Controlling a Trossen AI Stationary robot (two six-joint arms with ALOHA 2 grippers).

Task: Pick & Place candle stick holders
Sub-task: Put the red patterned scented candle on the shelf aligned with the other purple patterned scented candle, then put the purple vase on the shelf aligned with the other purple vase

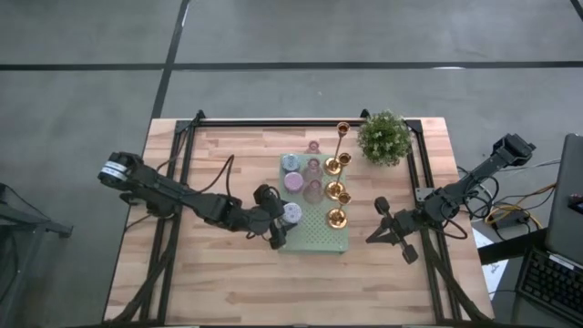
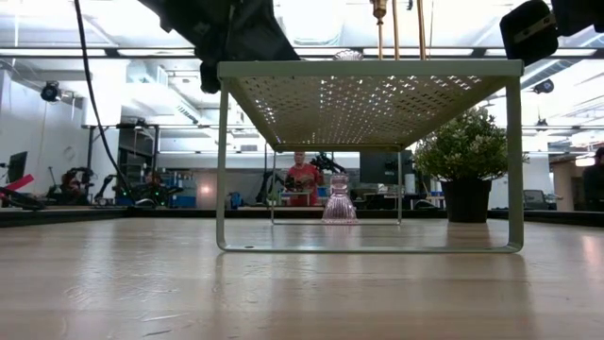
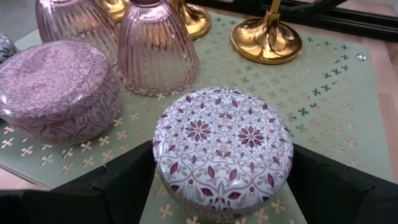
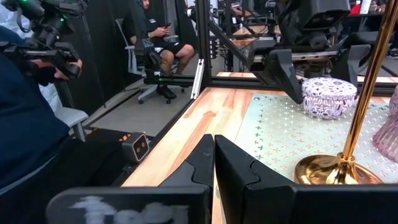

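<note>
A round white tin-like holder with a maroon flower pattern (image 3: 224, 143) rests on the near left part of the pale green perforated stand (image 1: 319, 239). My left gripper (image 1: 284, 224) is around it. A lavender holder (image 3: 59, 87), a blue-grey one (image 1: 290, 162), ribbed pink glass holders (image 3: 155, 50) and gold holders (image 1: 336, 217), one of them tall (image 1: 343, 129), stand on the same stand. One pink glass holder (image 2: 339, 200) stands on the table behind it. My right gripper (image 1: 369, 240) is shut and empty, right of the stand. My left gripper has the patterned holder's round side wall (image 3: 163, 180) between its two fingers, one finger (image 3: 124, 183) on each side. The fingers come slanting down from the table's left. The holder stays upright, its bottom on the green stand (image 3: 323, 106).
A green potted plant (image 1: 383, 137) stands at the far right of the table. The stand is raised on thin legs (image 2: 222, 161). Bare wood lies along the table's near edge (image 1: 273, 292). People sit in the room beyond (image 4: 155, 37).
</note>
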